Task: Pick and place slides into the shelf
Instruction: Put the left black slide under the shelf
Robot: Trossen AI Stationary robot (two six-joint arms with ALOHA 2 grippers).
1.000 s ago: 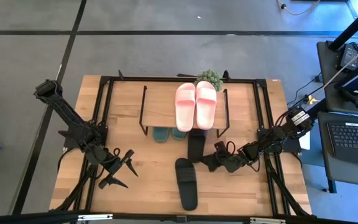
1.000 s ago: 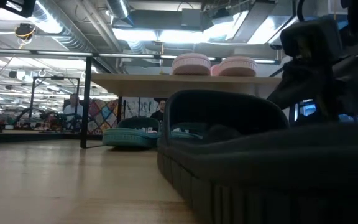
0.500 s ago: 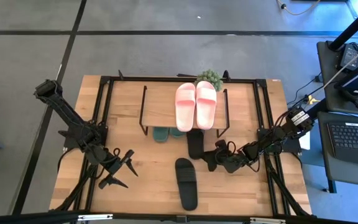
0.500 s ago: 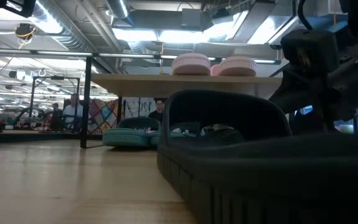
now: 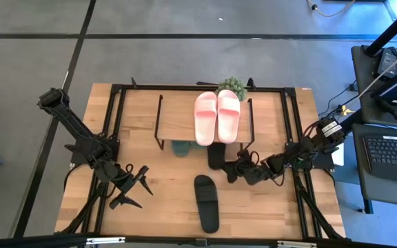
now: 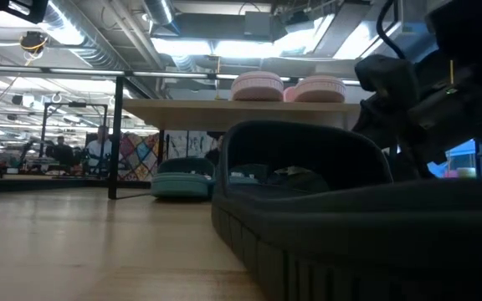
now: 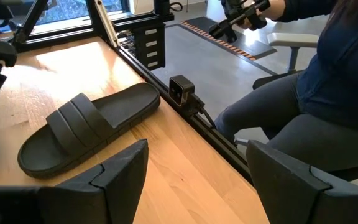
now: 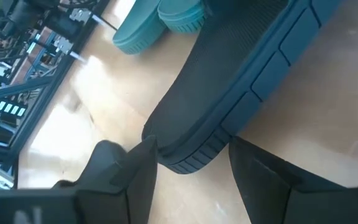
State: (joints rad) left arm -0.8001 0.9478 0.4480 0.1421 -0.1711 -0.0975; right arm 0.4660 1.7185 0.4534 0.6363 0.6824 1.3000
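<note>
The shelf [image 5: 178, 117] stands mid-table with the pale pink pair [image 5: 217, 116] on its wooden top board. Dark green slides [image 5: 181, 147] lie on the table under it and also show in the low view [image 6: 181, 180]. One black slide [image 5: 215, 156] lies with its far end under the shelf's near edge. My right gripper [image 5: 236, 168] is at that slide's near end, shut on it. The other black slide [image 5: 206, 202] lies flat near the table's near edge, filling the low view [image 6: 325, 217]. My left gripper [image 5: 134, 186] waits open at the near left. My right gripper has the near end [image 8: 188, 152] of the black slide between its two fingers [image 8: 132, 171], one at each side of the sole's rim. It comes level from the table's right side, slanting. The slide lies flat with its sole on the table.
A small green plant [image 5: 232, 87] stands at the shelf's far right corner. A black metal frame [image 5: 291, 131] runs around the table. A seated person [image 7: 316, 81] shows beyond the table's near edge in the left wrist view. Bare wood lies left of the shelf.
My right gripper has moved toward the far edge and a little left, toward the shelf. The black slide in it has slid along the table with it, its far end going farther under the shelf. Less of the green slides shows from above.
</note>
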